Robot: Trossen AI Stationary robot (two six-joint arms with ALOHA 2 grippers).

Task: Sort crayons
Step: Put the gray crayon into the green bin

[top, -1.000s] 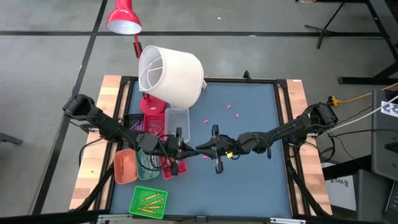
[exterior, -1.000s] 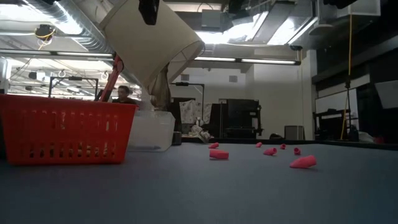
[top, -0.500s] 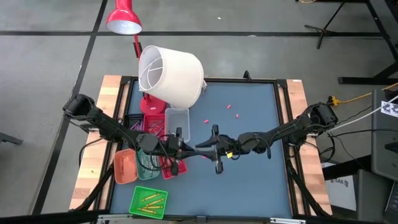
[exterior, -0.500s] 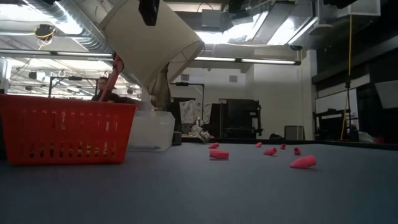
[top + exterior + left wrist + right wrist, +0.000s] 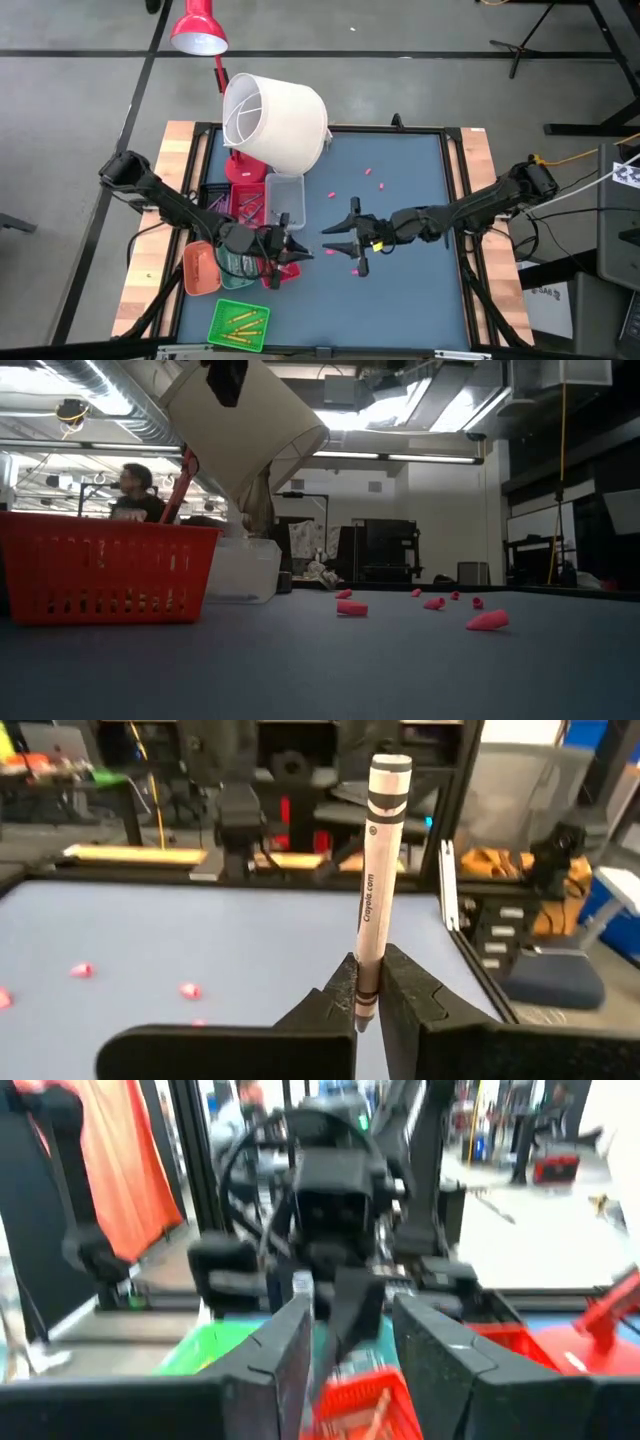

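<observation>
Near the middle of the blue table (image 5: 400, 180), my two grippers face each other, apart. My left gripper (image 5: 368, 988) is clenched on a white crayon (image 5: 377, 880); in the left wrist view its lower end is pinched between the fingers (image 5: 410, 995) and the stick stands upright. In the high view this gripper (image 5: 290, 250) sits just right of the red basket (image 5: 268, 275) and the cluster of trays at the table's left side.

My right gripper (image 5: 345, 240) is released: fingers (image 5: 285, 1345) spread, nothing between them. It points left toward the left gripper.

More crayons lie in the trays: yellow ones in the green tray (image 5: 240, 325) at the near edge, others in the trays (image 5: 215, 195) beside the red basket; colours there hard to tell.

Small pink pieces (image 5: 370, 175) are scattered on the far half of the table; low view shows them (image 5: 487, 621) lying on the surface.

A white lampshade (image 5: 275, 122) tilts over the far left corner. A person (image 5: 132, 490) shows in the room behind.
</observation>
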